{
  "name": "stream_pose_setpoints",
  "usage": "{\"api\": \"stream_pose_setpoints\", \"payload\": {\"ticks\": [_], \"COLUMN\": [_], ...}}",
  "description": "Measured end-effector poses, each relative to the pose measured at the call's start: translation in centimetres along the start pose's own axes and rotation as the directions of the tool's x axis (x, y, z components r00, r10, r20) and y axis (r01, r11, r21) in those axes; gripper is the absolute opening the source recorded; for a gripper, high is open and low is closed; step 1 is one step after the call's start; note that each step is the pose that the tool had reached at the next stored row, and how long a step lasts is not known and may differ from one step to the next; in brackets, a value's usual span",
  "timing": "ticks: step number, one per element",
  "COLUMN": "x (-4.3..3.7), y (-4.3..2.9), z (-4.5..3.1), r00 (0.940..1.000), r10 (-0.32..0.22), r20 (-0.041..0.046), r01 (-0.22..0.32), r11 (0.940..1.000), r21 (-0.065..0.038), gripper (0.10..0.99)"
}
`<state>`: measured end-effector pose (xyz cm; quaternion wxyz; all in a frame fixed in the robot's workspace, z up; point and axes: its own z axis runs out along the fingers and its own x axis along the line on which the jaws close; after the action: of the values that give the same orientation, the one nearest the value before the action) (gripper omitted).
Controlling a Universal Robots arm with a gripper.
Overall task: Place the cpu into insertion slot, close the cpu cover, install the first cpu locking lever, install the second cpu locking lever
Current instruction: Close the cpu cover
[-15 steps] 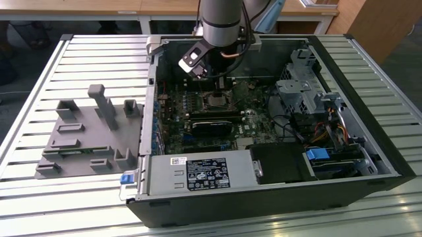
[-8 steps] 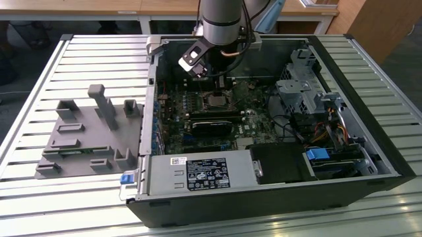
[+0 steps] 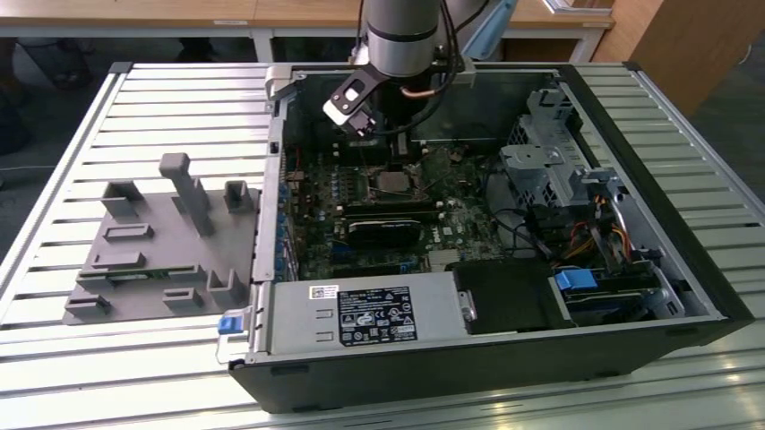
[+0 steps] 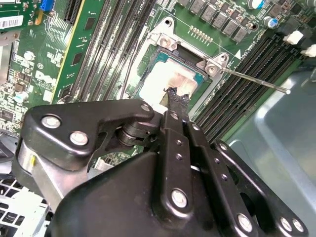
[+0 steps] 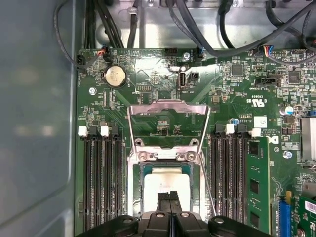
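- Setup: open computer case (image 3: 478, 376) on the slatted tabletop (image 3: 156, 98). The arm reaches down into it, directly over the insertion slot (image 5: 133, 190).
- Gripper (image 4: 176, 98): jaws pressed together with nothing between them. The joined tip points straight down at the middle of the slot.
- The cpu (image 5: 165, 180) lies inside the slot, pale metal top up, flat and square to the rim in both wrist views. The tip is at its top face. I cannot tell whether it is touching or just above.
- The cpu cover (image 5: 168, 105) is swung open and hinged at the slot's edge. It leans away from the slot, and green board shows through its window.
- A locking lever (image 4: 256, 80) sticks out from a corner of the slot as a thin bare rod, not hooked down.
- Long black memory slots (image 5: 101, 182) run along both sides of the slot. None is near the tip.
- Step in hand (judgement): the end of step one. The chip looks seated, while the cover and both levers are not yet done.
- What the next move calls for (judgement): the tip must get clear of the slot without dragging the chip. The thin cover frame needs a push from its far side, so contact must be on the frame bar, not through the window. The free lever must stay out of the cover's path.
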<state>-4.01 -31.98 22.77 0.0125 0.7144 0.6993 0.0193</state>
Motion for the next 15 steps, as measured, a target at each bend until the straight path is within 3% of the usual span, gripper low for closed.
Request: {"api": "stream_pose_setpoints", "payload": {"ticks": [7,12,15], "x": [0.01,0.02,-0.04], "y": [0.04,0.1,0.11], "z": [-0.93,-2.06,-2.24], "r00": [1.0,1.0,1.0], "r10": [0.0,0.0,0.0], "r20": [0.0,-0.0017,-0.0033], "r01": [0.0,0.0,0.0], "r11": [1.0,1.0,1.0], "r21": [0.001,0.001,0.001], "gripper": [0.106,0.106,0.106]}}
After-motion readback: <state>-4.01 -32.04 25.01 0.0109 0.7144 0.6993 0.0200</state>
